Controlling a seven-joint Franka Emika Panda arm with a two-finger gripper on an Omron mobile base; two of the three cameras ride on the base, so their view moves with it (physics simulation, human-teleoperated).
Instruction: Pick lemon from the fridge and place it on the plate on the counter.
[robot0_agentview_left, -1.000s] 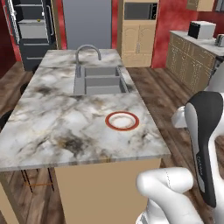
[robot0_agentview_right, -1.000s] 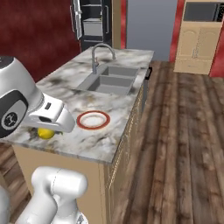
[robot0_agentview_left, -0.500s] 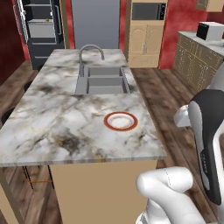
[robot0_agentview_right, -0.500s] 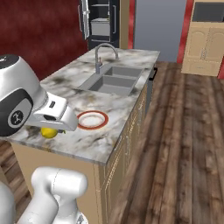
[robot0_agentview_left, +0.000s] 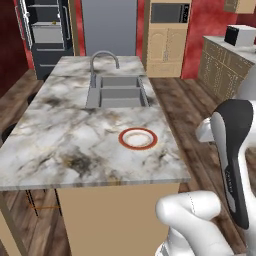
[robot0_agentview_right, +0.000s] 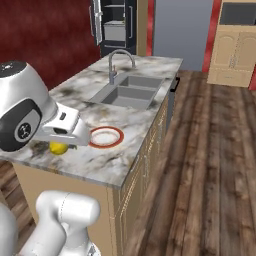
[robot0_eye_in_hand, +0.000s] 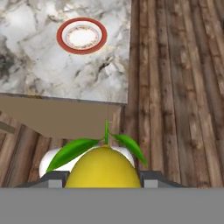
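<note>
Lemon (robot0_eye_in_hand: 104, 168), w/ green leaves, sits pinched between the fingers (robot0_eye_in_hand: 151, 178) at bottom of hand view, held off the table (robot0_eye_in_hand: 52, 70) edge over wood floor (robot0_eye_in_hand: 175, 87); plate (robot0_eye_in_hand: 82, 36) lies on marble beyond.

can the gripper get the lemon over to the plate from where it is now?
Probably yes. The gripper is shut on the lemon, and in the hand view the plate lies ahead on the counter with bare marble around it. Nothing stands between them.
</note>
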